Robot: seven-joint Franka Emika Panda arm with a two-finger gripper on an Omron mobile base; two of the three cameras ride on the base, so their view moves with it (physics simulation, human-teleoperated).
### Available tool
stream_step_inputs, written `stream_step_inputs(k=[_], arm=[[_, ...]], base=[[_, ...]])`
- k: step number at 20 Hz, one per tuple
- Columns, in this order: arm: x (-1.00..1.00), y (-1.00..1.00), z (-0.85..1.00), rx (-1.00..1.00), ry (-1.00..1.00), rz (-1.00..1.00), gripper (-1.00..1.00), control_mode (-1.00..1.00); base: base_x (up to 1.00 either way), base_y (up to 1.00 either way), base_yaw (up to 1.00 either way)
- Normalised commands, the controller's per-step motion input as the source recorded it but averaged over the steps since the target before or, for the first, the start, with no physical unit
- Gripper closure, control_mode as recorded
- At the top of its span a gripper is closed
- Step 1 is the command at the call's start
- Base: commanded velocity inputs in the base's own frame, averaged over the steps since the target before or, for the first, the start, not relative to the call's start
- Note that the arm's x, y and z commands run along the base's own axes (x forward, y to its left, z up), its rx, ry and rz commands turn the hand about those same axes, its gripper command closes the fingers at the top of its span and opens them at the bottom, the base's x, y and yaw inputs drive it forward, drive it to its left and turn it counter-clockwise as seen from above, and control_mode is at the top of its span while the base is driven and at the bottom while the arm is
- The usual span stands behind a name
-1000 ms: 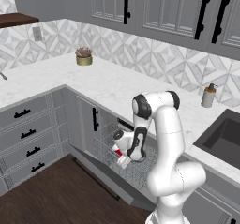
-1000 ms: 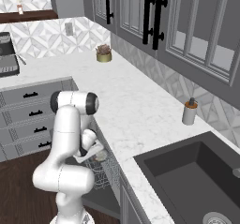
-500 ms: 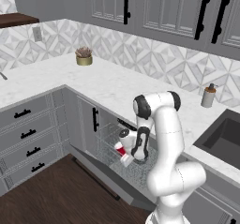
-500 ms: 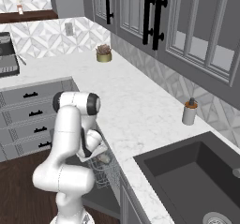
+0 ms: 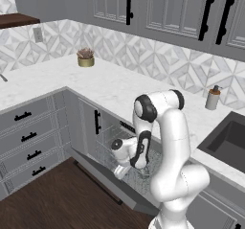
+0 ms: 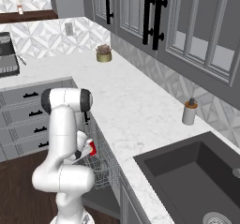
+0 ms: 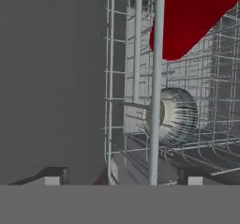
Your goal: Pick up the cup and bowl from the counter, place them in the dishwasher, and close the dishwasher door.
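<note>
The dishwasher door (image 5: 103,179) hangs down open and the wire rack (image 5: 106,141) is pulled out over it. My gripper (image 5: 121,167) reaches low into the rack, also seen as gripper (image 6: 83,154) from the other side. In the hand view the gripper (image 7: 123,178) is open, its fingertips (image 7: 52,176) far apart with nothing between them. The red cup (image 7: 187,21) lies tilted past the fingertips among the wires, free of them; from the right side the cup (image 6: 92,148) shows beside the hand. The speckled bowl (image 7: 174,116) stands on edge deeper in the rack. The counter (image 5: 110,86) runs above.
A potted plant (image 5: 86,59) stands at the back of the counter and a soap dispenser (image 5: 212,97) beside the dark sink (image 5: 229,139). Grey drawers (image 5: 28,137) with black handles flank the dishwasher on the left. A coffee machine (image 6: 8,54) sits on the far counter.
The jaws have gone from shut on the cup to wide open, letting the cup go into the rack. The hand has stayed low in the rack.
</note>
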Motion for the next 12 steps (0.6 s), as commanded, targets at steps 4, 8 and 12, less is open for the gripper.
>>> stream_step_inputs(k=[4,8,12], arm=[[-0.24,0.7,-0.32,-0.13,0.04,0.27,-1.0,-1.0],[0.58,0.08,-0.81,-0.17,0.22,0.22,-1.0,-1.0],[0.84,-0.4,-0.65,-0.14,0.23,0.12,-1.0,-1.0]], base=[[0.0,0.0,0.0],[0.0,0.0,0.0],[0.0,0.0,0.0]])
